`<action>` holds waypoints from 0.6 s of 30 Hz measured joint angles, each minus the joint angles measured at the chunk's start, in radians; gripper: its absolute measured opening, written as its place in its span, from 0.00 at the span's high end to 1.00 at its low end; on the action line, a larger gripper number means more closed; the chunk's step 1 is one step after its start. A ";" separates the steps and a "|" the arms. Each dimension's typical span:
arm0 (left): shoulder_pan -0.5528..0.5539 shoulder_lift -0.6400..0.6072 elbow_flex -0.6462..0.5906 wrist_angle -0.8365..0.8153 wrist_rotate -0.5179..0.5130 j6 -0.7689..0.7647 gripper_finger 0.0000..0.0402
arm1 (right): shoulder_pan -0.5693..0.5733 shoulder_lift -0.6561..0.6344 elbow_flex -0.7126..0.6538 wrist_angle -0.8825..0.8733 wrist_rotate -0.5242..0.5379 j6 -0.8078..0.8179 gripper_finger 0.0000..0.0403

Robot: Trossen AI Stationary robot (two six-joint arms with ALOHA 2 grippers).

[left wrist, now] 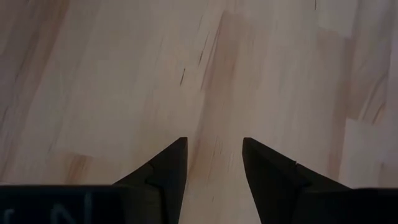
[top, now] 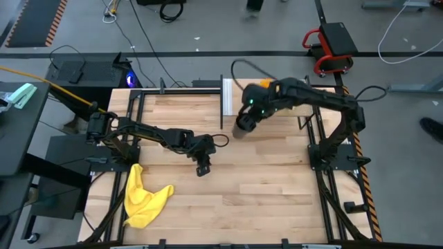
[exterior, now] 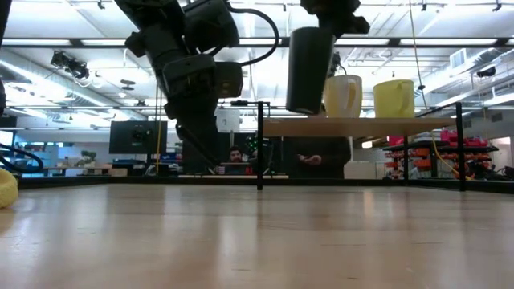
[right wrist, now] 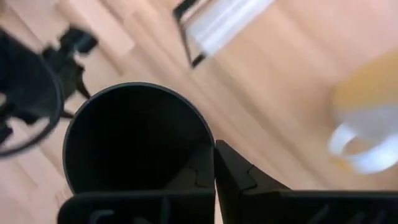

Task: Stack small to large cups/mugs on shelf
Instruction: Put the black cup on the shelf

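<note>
From above, the right gripper (top: 243, 123) carries the black tumbler (top: 242, 126) just off the shelf (top: 228, 97), which lies toward one o'clock. Level view: tumbler upright, beside the orange mug (exterior: 343, 96) and yellow-green mug (exterior: 393, 98). Wrist view: its fingers (right wrist: 239, 174) pinch the rim (left gripper (left wrist: 213, 163) spread, idle over the counter (left wrist: 124, 74)).

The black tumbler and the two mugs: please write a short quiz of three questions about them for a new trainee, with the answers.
1. True or false: the black tumbler stands on the shelf.
2. Which gripper holds the tumbler? A) left gripper B) right gripper C) neither
3. Fill in: on the shelf stand the orange mug and the ______ mug.

Key
1. False. It hangs in the air beside the shelf, above the table.
2. B. The right gripper pinches its rim; the left gripper is open over bare table.
3. Yellow-green.
</note>
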 joint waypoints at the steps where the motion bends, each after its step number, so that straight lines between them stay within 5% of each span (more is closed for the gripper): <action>1: 0.000 0.000 0.000 0.005 0.000 -0.001 0.60 | -0.016 0.000 0.013 0.000 0.001 -0.012 1.00; 18: 0.016 0.000 0.000 0.015 -0.014 -0.060 0.60 | -0.309 0.015 0.122 0.057 -0.013 -0.235 1.00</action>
